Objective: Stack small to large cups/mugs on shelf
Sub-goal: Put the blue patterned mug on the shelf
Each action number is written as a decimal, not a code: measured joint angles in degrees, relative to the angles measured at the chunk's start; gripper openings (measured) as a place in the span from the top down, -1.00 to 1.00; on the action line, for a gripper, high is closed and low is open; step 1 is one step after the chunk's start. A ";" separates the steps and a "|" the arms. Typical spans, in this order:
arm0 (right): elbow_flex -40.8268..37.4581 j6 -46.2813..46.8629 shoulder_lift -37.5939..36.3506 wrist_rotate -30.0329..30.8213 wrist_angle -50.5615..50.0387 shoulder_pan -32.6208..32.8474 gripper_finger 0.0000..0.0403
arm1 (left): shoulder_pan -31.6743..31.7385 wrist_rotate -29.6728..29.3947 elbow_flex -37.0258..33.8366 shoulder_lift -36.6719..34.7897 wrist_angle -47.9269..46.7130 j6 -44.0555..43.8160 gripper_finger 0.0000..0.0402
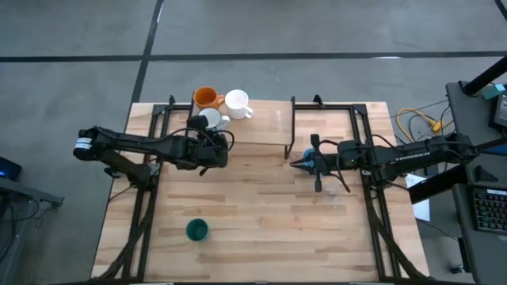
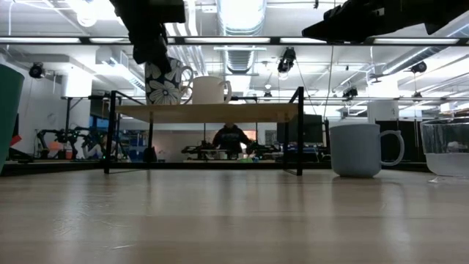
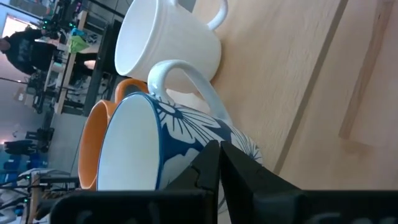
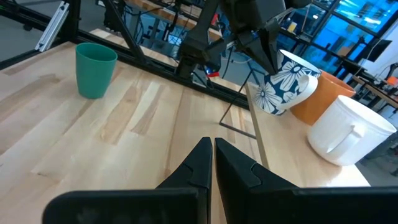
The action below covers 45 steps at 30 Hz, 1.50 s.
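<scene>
Your left hand [image 1: 207, 152], shut empty at the patterned mug [image 1: 209, 119] upright on the shelf [image 1: 265, 123], upper centre.

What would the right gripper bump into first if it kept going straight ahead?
Probably the shelf: the shut right gripper points at its near edge and thin black leg. Beyond sits the flowered mug. Depth is hard to judge.

Light-wood table [image 1: 261, 229] carries a low shelf [image 1: 265, 127] on thin black legs at its far edge. On the shelf: orange mug [image 1: 207, 97], plain white mug [image 1: 237, 104], patterned mug. On the tabletop: dark green cup [image 1: 196, 230] near front, light blue mug [image 2: 355, 149] and clear glass [image 2: 446, 150] toward right side.
</scene>
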 joint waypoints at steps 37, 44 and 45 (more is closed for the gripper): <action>0.00 -0.81 -8.21 0.02 -12.11 -0.02 0.94 | -0.55 4.11 2.89 -0.02 13.30 -1.83 1.00; 0.00 2.09 -14.20 -0.13 -19.68 0.00 0.94 | -0.41 4.45 2.09 0.06 16.50 -11.71 1.00; -0.02 2.50 -14.76 -0.17 -19.94 0.00 0.94 | -0.34 4.46 1.81 0.10 16.36 -13.33 1.00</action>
